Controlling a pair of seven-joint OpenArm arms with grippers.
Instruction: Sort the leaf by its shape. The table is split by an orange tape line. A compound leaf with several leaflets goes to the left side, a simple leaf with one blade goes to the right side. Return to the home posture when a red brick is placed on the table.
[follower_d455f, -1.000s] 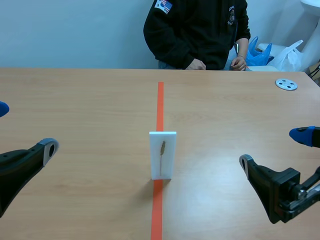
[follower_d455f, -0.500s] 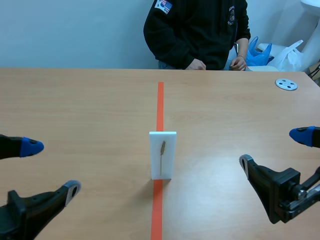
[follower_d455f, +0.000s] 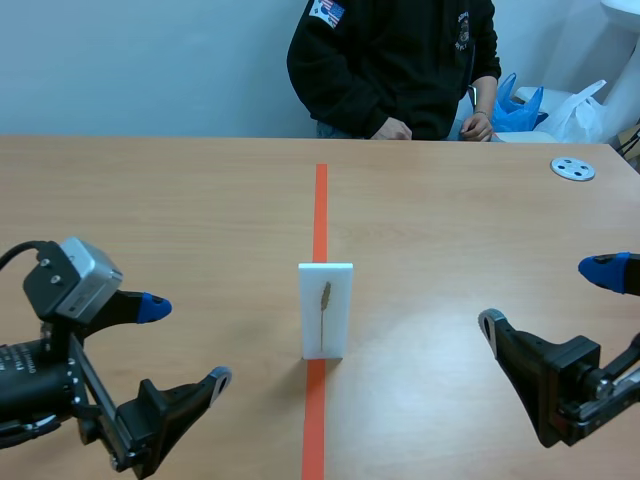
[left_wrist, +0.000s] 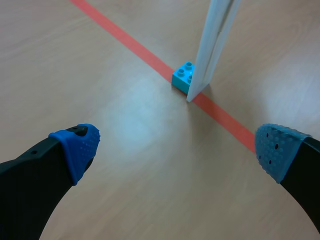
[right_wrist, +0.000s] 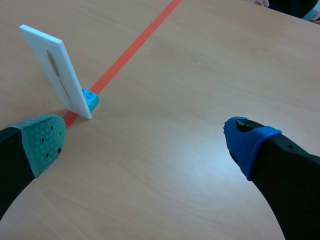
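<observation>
Tabletop (follower_d455f: 180, 200), leaf (follower_d455f: 325, 298) upright, stem down

A card (follower_d455f: 325, 310) stands upright on the tape line (follower_d455f: 320, 210) at the middle of the tabletop (follower_d455f: 180, 200) — a leaf (follower_d455f: 325, 300) on its near face, a block (left_wrist: 183, 76) against its base behind. A disc (follower_d455f: 572, 168) lies near the far right corner. Toward the near edge, the left gripper (follower_d455f: 187, 343) and right gripper (follower_d455f: 545, 297) flank the card. A person (follower_d455f: 395, 60) sits behind the far edge.

The light brown wooden table (follower_d455f: 150, 200) is smooth with a soft sheen; the upright white plastic card (follower_d455f: 340, 322) looks matt
</observation>
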